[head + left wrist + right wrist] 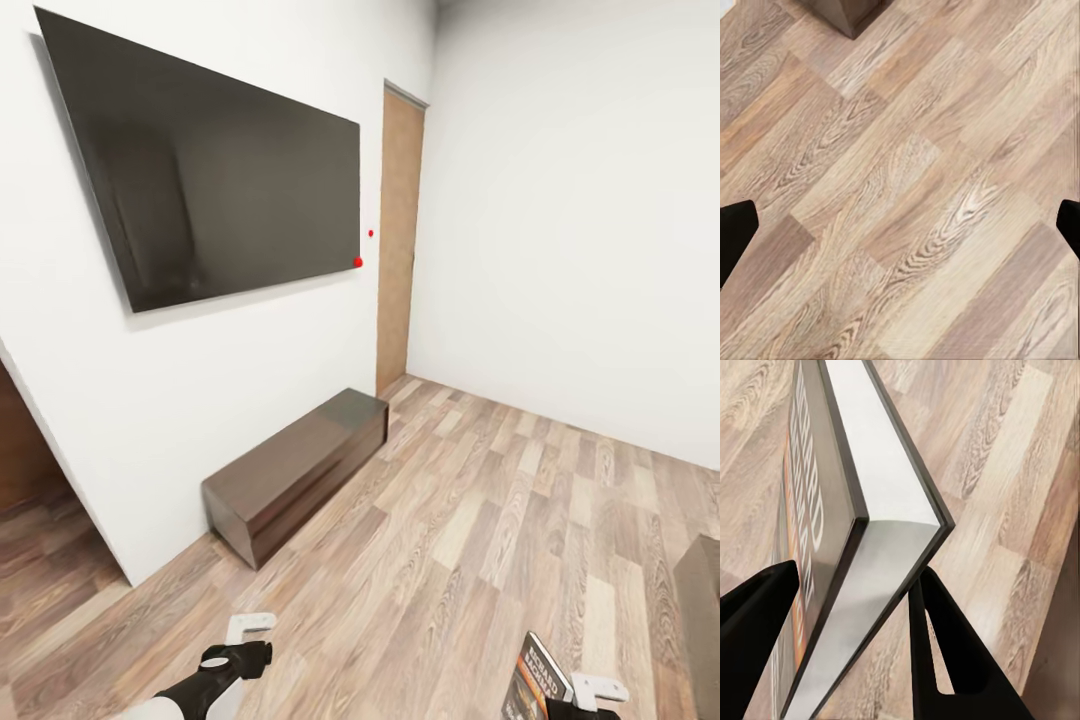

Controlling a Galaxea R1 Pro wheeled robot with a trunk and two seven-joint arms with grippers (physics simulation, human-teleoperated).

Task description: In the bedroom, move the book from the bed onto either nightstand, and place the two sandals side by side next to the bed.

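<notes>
We stand in the bedroom: white walls on two sides, a brown wood-plank floor running across the lower half of the head view. On the nearer wall hangs a large dark flat screen, tilted in our view, with two small red dots just off its lower corner. Past it, in the far corner, we note a tall narrow tan door panel. Below the screen a low dark brown bench cabinet sits on the floor against the wall. At the right edge of the head view a dark grey-brown block cuts in; we cannot tell what it is.

Our left gripper shows low in the head view, dark wrist with white finger parts. From the left wrist view the left gripper has its two black fingertips far apart at opposite edges, nothing between them, bare planks beneath.

The right gripper sits at the bottom edge of the head view. The book stands upright in it, dark cover with orange band and white lettering. In the right wrist view the book is pinched between the black fingers, closed pages facing us, above the floor.
</notes>
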